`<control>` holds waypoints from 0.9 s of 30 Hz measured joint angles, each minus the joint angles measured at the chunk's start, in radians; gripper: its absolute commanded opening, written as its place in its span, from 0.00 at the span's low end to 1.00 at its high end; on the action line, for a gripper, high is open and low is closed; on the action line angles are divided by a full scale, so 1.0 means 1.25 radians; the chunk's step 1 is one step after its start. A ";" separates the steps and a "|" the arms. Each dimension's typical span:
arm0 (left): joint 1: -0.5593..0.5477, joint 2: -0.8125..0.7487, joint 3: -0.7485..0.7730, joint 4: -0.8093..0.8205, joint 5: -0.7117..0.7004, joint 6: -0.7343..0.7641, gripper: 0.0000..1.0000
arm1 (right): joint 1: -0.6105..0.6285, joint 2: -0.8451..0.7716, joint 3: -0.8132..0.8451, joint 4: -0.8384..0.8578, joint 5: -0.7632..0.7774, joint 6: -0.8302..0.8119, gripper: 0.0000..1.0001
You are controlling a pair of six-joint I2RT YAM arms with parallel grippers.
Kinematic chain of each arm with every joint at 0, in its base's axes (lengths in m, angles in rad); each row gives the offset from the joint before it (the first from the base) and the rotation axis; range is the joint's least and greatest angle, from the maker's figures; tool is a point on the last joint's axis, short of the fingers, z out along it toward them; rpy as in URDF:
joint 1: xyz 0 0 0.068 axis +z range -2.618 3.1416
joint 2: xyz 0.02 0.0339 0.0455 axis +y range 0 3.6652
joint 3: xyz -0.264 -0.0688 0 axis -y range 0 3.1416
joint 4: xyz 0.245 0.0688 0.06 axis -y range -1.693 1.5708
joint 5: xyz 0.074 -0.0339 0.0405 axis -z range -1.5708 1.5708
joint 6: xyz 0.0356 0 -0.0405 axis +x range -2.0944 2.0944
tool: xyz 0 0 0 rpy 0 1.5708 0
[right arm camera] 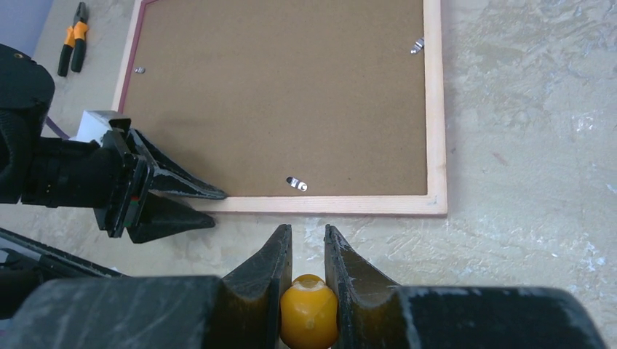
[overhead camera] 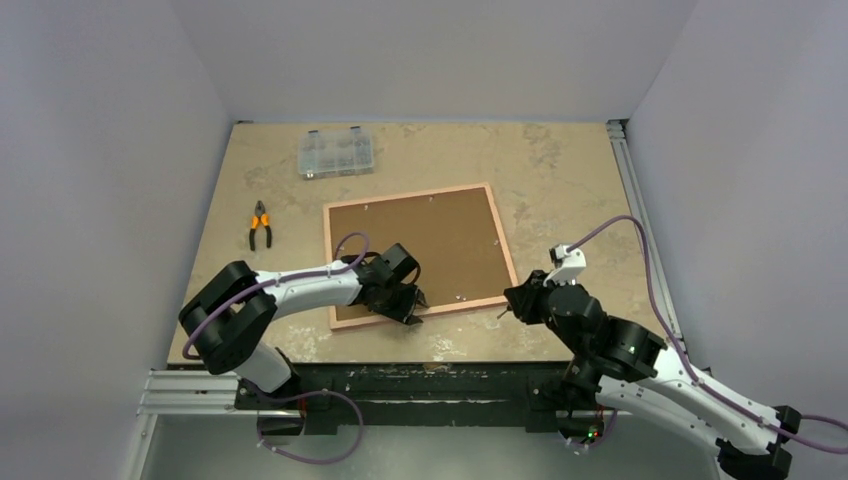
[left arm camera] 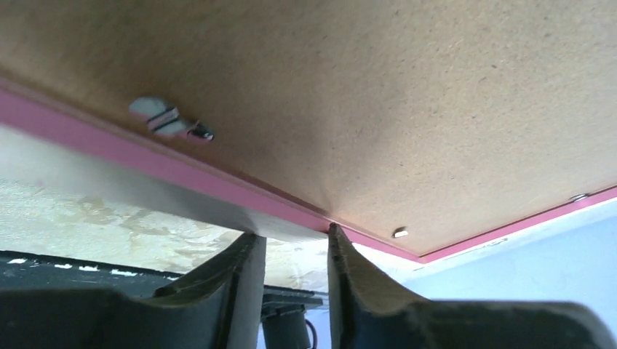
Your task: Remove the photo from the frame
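Observation:
The frame (overhead camera: pixel 470 303) lies face down on the table, its brown backing board (overhead camera: pixel 430 245) up and its pale wood rim (right arm camera: pixel 364 205) toward me. The photo is hidden under the board. My left gripper (overhead camera: pixel 415 305) is at the middle of the frame's near edge, with the pink rim (left arm camera: pixel 182 173) between its fingertips. One fingertip (left arm camera: pixel 333 229) sits at the rim's inner edge. The other is just off the outer side. My right gripper (right arm camera: pixel 308 229) hovers just off the near edge, shut on a yellow tool handle (right arm camera: pixel 309 309).
Small metal clips (right arm camera: pixel 296 184) hold the board at its edges. Orange-handled pliers (overhead camera: pixel 260 225) lie left of the frame. A clear plastic compartment box (overhead camera: pixel 336 153) stands at the back. The left gripper (right arm camera: pixel 211 206) shows in the right wrist view, close to my right fingers.

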 measured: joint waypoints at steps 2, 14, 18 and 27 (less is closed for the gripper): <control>0.004 -0.001 0.008 -0.012 -0.017 -0.001 0.14 | 0.000 -0.001 0.000 -0.002 0.006 0.000 0.00; -0.004 -0.056 0.009 -0.044 -0.176 0.320 0.01 | 0.000 0.052 0.000 -0.010 0.012 -0.003 0.00; 0.011 -0.065 0.008 -0.051 -0.194 0.452 0.05 | 0.000 0.089 0.000 0.001 0.012 -0.004 0.00; 0.060 -0.202 -0.061 -0.165 -0.244 0.566 0.69 | 0.000 0.146 0.000 0.035 0.004 -0.011 0.00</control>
